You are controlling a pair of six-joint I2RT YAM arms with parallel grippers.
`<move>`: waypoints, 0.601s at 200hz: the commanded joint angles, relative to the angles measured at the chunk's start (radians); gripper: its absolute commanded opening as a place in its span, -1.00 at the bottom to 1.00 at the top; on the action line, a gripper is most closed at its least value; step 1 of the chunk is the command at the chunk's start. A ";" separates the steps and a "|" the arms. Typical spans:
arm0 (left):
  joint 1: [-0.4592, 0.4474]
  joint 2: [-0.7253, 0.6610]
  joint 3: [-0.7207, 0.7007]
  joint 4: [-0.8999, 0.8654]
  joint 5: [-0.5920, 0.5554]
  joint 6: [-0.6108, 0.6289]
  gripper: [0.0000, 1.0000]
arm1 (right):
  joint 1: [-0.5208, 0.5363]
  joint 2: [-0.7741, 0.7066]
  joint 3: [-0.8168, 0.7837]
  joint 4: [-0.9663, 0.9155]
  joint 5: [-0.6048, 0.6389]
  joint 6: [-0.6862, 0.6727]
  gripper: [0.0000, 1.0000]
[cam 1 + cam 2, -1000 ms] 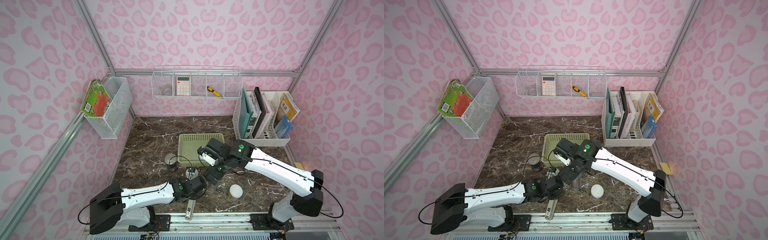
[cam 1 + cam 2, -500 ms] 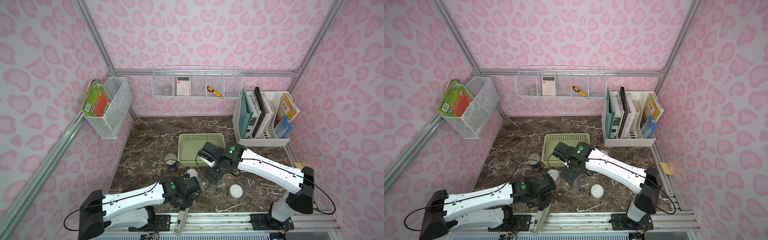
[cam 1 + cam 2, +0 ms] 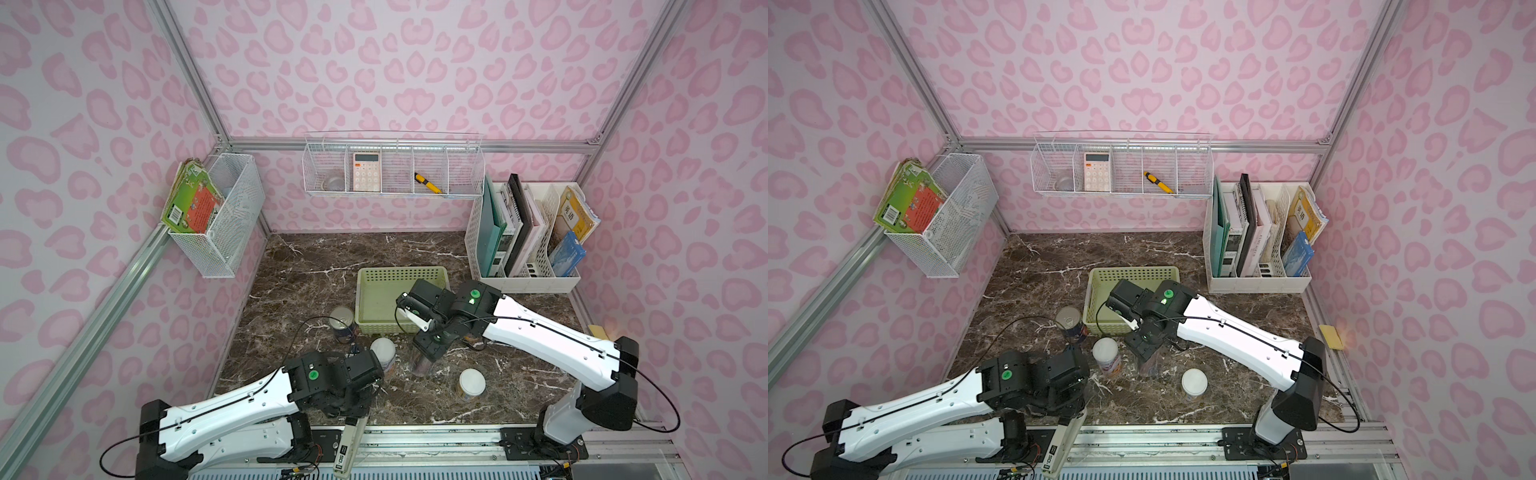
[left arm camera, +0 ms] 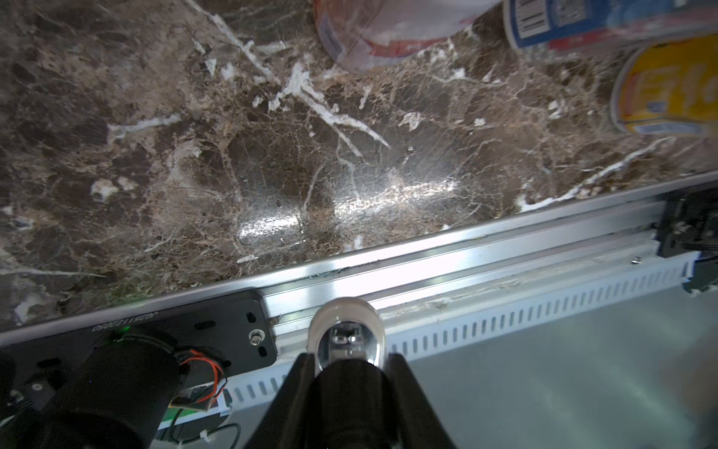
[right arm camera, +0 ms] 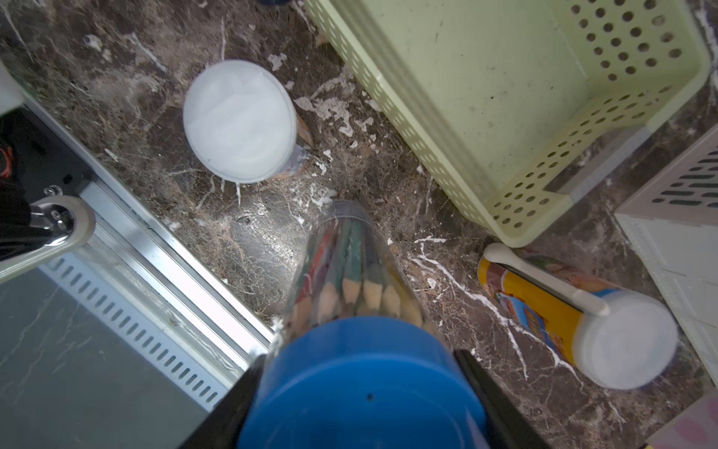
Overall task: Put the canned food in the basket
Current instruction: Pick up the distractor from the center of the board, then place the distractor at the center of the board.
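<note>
Right wrist view: your right gripper (image 5: 361, 388) has just clamped onto the blue lid of the pencil jar (image 5: 349, 264), a jaw pressed to each side; a second ago the jaws stood wide.
Meaning for the task: that jar is no canned food, so I judge this grip a detour, perhaps clearing the way; no can has gone in yet.
Left gripper (image 4: 345, 338): closed on a beige stapler, drawn back from mid-tabletop to hang over the rail (image 3: 415, 432) beyond the near edge.
Basket (image 3: 401, 274): about the tabletop's centre, nothing showing inside.
Silver-topped can (image 3: 341, 318): upright, just beside the basket's near-left corner.
Pink-white can (image 3: 383, 351): upright between basket and near edge, just beside the jar.
Orange can (image 3: 471, 382): upright near the near edge, on the jar's right-edge side.
Fourth can (image 5: 544, 307): yellow-orange label, near the basket's near-right corner, hidden under your right arm (image 3: 540, 332) in both top views.
Writing: left wrist view shows a barcode on the pencil jar's blue label and big pale yellow letters on a yellow-labelled can (image 4: 668, 85), cut off, unreadable; the yellow booklet (image 3: 575, 214) in the file rack (image 3: 528, 282) bears two characters, seemingly 英语.
</note>
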 commanded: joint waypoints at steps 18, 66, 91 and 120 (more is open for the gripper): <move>0.001 -0.137 0.084 -0.174 -0.147 -0.004 -1.00 | -0.004 -0.040 0.072 -0.028 0.085 0.021 -0.33; 0.055 -0.199 0.273 -0.318 -0.321 0.025 -1.00 | -0.046 -0.048 0.265 -0.045 0.135 0.022 -0.33; 0.106 -0.129 0.413 -0.359 -0.513 0.118 -1.00 | -0.096 -0.040 0.373 -0.045 0.205 0.023 -0.33; 0.268 -0.047 0.538 -0.220 -0.628 0.320 -1.00 | -0.193 -0.041 0.447 -0.045 0.298 0.035 -0.35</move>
